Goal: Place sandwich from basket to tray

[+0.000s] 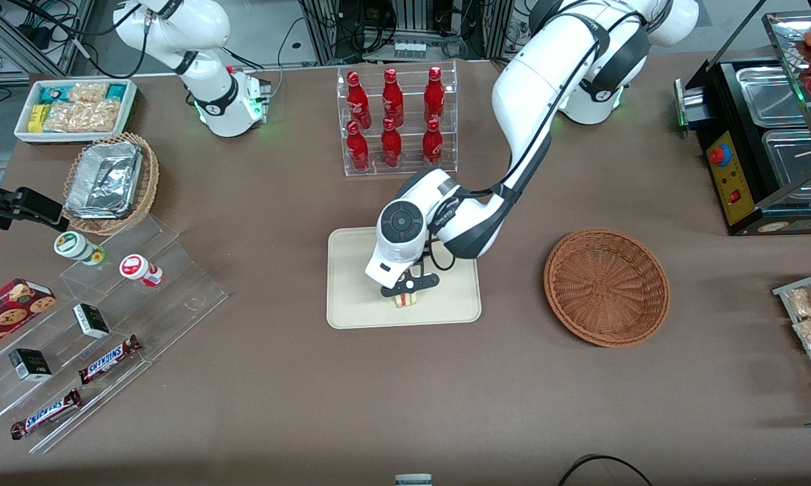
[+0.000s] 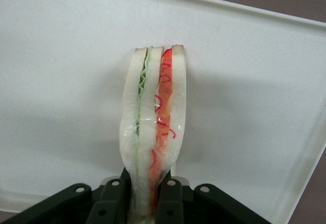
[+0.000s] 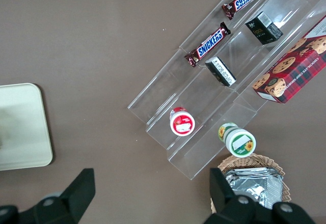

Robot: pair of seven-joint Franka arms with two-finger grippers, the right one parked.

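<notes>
My left gripper (image 1: 407,290) is over the cream-beige tray (image 1: 351,270), shut on the clear-wrapped sandwich (image 1: 406,300). In the left wrist view the black fingers (image 2: 109,201) pinch the narrow end of the sandwich (image 2: 155,112), whose pale bread, green and red layers point at the tray's surface (image 2: 61,81). Whether the sandwich touches the tray I cannot tell. The reddish-brown wicker basket (image 1: 606,286) is empty, beside the tray toward the working arm's end of the table. The tray also shows in the right wrist view (image 3: 20,127).
A clear rack of red bottles (image 1: 397,120) stands farther from the front camera than the tray. A clear stepped shelf (image 1: 108,317) with snack bars, cups and boxes, a tan basket of foil trays (image 1: 111,182) and a white snack bin (image 1: 74,111) lie toward the parked arm's end. A black warmer (image 1: 770,135) stands at the working arm's end.
</notes>
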